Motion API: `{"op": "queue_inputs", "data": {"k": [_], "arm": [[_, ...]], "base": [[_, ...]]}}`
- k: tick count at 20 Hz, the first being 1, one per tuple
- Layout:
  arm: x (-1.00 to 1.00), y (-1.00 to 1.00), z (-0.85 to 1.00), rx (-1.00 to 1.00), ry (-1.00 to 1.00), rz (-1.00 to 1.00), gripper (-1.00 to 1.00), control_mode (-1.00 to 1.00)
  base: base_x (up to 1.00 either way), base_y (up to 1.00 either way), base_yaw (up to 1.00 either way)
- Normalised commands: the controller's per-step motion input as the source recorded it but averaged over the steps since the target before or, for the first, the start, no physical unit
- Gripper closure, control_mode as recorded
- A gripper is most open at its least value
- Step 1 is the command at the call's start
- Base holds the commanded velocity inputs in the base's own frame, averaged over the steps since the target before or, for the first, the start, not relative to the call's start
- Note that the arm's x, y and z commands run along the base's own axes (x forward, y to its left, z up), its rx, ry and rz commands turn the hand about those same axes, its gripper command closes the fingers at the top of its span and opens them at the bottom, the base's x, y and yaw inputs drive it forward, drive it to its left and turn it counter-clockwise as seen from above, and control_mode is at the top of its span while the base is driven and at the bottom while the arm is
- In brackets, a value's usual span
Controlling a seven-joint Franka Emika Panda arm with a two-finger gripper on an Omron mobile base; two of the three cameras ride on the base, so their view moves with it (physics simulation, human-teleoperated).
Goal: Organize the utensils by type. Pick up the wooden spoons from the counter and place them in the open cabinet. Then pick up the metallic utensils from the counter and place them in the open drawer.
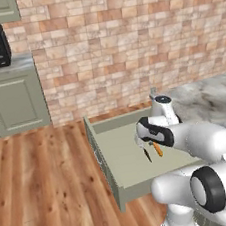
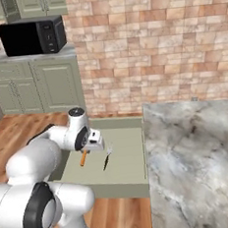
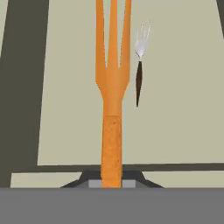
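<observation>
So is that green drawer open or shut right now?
Open. The drawer is pulled out beside the counter, its inside exposed, with a dark-handled fork lying on its floor.

Even bright rendered light, faint shadows, slight softness.

The open drawer [image 1: 124, 176] juts out over the wooden floor [image 1: 45, 194], just beside the marbled counter [image 2: 194, 162]. On the drawer's flat greyish-green bottom lies a small fork [image 3: 139, 65] with a silvery head and dark handle, apparently flat, roughly mid-drawer and toward the counter side.
</observation>
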Motion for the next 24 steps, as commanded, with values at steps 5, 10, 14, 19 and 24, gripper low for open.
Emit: {"op": "queue_inputs", "data": {"k": [5,10,14,19,24], "arm": [[0.05,0.0,-0.37,0.0,0.04,0.0,1.0,-1.0],[0.08,0.0,-0.36,0.0,0.03,0.0,1.0,-1.0],[0.15,0.0,-0.3,0.0,0.03,0.0,1.0,-1.0],[0.14,0.0,-0.31,0.0,0.03,0.0,1.0,-1.0],[0.13,0.0,-0.35,0.0,0.0,0.0,1.0,-1.0]], "base": [[0.0,0.0,0.0],[0.0,0.0,0.0],[0.0,0.0,0.0],[0.0,0.0,0.0],[0.0,0.0,0.0]]}}
